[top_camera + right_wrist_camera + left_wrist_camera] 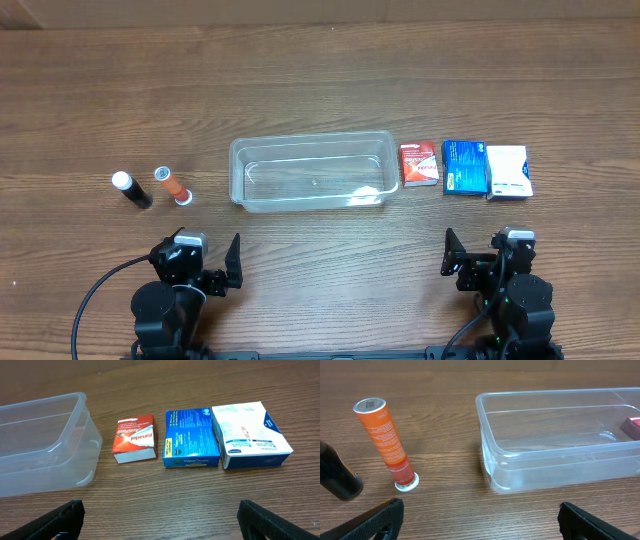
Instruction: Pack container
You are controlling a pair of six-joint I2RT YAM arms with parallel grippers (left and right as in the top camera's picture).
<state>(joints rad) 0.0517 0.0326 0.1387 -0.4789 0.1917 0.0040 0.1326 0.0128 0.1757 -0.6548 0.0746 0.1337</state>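
A brown wood-grain desk (320, 90) fills all three views, evenly lit, with dark streaks running along its length. Beyond the desk's far edge lies a pale strip (200, 8).

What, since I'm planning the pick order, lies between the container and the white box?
The red Panadol box, then the blue VapoDrops box; the right wrist view shows it best.

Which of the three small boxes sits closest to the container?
The red box, just off the container's right end. The blue box comes next, and the white box is farthest out.
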